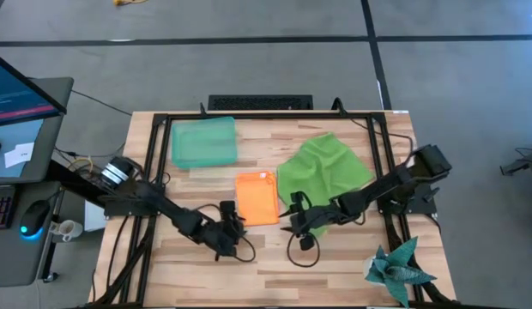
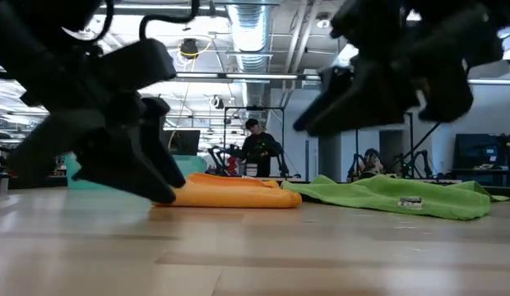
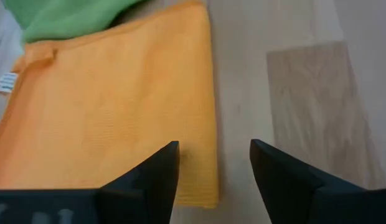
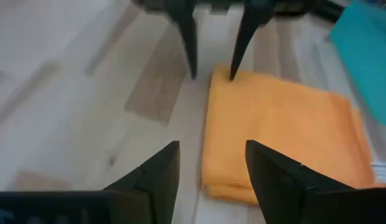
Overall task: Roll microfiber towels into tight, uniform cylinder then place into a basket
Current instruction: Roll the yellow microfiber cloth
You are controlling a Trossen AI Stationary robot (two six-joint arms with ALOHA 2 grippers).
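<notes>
The orange towel [image 1: 257,199] lies folded into a flat rectangle at the table's middle. The green towel [image 1: 322,170] lies loosely spread to its right, and its edge laps the orange towel's far right corner. The teal basket [image 1: 203,142] stands at the far left. My left gripper [image 3: 215,152] is open and low at the orange towel's near left corner [image 3: 205,193], one finger over the cloth and one over bare wood. My right gripper [image 4: 211,152] is open and raised off the table, its fingers on either side of the towel's near right corner [image 4: 211,180]. My left gripper comes at the orange towel's near left corner [image 2: 177,197] slanting down from the table's left. Its fingertips [image 2: 166,194] reach down to table level beside the cloth. I cannot tell whether they touch the towel.
A spiky teal star-shaped object [image 1: 399,268] lies at the near right corner of the table. Bare wood [image 1: 266,266] stretches along the near edge between the arms. A person [image 2: 257,148] stands far off in the room behind the table.
</notes>
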